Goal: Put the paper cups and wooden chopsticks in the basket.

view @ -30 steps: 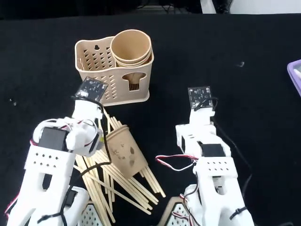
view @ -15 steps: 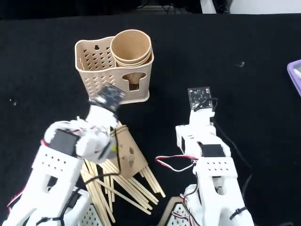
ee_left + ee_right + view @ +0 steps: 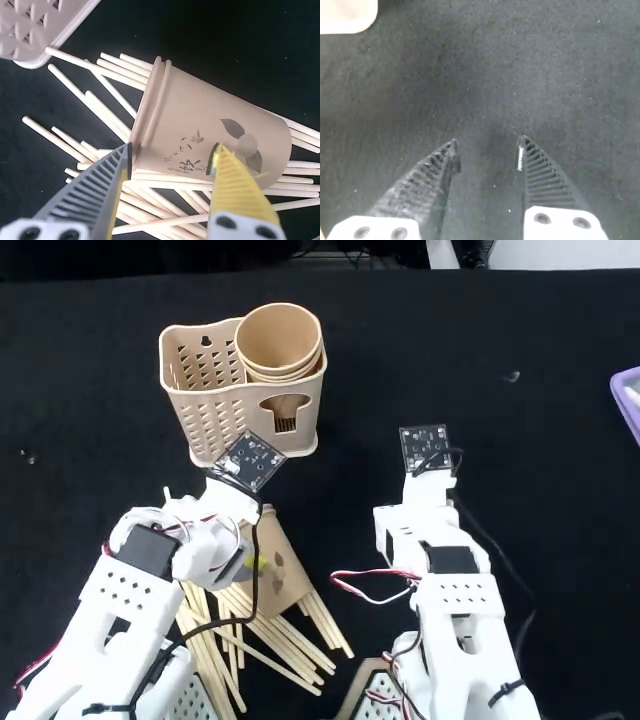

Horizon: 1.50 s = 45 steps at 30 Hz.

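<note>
A brown paper cup (image 3: 200, 132) printed with leaves lies on its side on a heap of wooden chopsticks (image 3: 100, 130). My left gripper (image 3: 172, 152) is open just above it, one finger at the cup's rim and the other over its body. From the high view, the left arm (image 3: 205, 540) covers part of this cup (image 3: 278, 575), and the chopsticks (image 3: 270, 635) fan out below it. The beige basket (image 3: 215, 390) stands farther back with stacked paper cups (image 3: 280, 340) in its right compartment. My right gripper (image 3: 487, 150) is open over bare black cloth.
A corner of the basket's base (image 3: 345, 15) shows in the right wrist view. The right arm (image 3: 430, 540) stands right of the chopstick heap. A purple object (image 3: 628, 395) sits at the table's right edge. Black cloth covers the table (image 3: 480, 360).
My left arm has swung right and turned its wrist until the gripper hangs over the lying cup. The right arm has not moved.
</note>
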Tool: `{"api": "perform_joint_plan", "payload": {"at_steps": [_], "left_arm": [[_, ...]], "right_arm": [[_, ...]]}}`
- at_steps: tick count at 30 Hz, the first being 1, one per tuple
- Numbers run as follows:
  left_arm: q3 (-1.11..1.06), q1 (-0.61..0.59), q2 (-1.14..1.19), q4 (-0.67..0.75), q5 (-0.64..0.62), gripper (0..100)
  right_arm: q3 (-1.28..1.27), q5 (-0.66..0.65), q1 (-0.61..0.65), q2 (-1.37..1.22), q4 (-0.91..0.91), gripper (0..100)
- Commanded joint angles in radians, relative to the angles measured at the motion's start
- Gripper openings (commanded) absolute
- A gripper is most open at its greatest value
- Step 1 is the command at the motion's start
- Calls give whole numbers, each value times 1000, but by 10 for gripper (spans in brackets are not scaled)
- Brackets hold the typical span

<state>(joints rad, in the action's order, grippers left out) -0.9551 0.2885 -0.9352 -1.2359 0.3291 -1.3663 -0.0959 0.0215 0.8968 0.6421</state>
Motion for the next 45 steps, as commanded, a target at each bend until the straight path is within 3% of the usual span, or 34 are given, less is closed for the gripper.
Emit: {"api": "perform_joint_plan", "payload": {"at_steps": [1,14,25,30,38,45], "left_arm": [[-12,-16,0,25,17,267],[33,-183,9,28,147,268],[150,-219,-2,-44,140,263],[268,-280,2,-123,37,266],[157,-417,-2,69,-133,263],[-10,-432,-2,253,-241,263]], "right_arm": [[2,0,-12,28,-25,184],[2,0,-12,28,-25,184],[2,0,-12,28,-25,184],[2,0,-12,28,-25,184],[2,0,-12,28,-21,184],[2,0,-12,28,-21,184]]}}
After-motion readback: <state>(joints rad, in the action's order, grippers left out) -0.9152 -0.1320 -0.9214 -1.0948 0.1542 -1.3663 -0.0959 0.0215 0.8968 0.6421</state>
